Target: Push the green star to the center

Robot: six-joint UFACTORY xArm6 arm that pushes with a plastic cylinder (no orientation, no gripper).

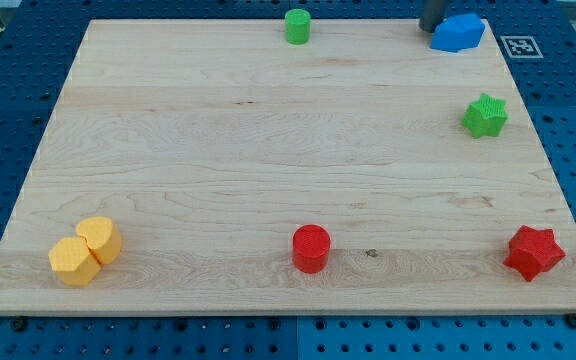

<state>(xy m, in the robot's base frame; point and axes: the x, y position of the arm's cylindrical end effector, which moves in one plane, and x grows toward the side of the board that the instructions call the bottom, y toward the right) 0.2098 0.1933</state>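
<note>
1. At the view's left, near the bottom corner of the table (pixel 168 150), two yellow blocks (pixel 86 251) sit touching each other, well apart from everything else

2. In the middle column, a green cylinder (pixel 297 26) stands at the top edge and a red cylinder (pixel 310 248) near the bottom edge; the center between them is bare wood

3. Further right, at the top edge, our tip (pixel 434 28) touches or sits just beside the left side of the two touching blue blocks (pixel 458 33); there is no claw on this arm, only the rod, so spread or pressed together does not apply

4. The green star (pixel 485 116) lies near the right edge, below the blue blocks and well above the red star (pixel 534 252) in the bottom right corner

5. The star has no clear long axis: it is about as wide as tall, and we cannot tell which way any one arm points beyond a point rising toward the view's top

6. We judge the push has not begun. To do it well, we should bring the tip round to the star's right side, slightly toward the top, clear of the blue blocks, then press through its middle toward the left and a little down, so it slides straight and does not spin off a point
</note>
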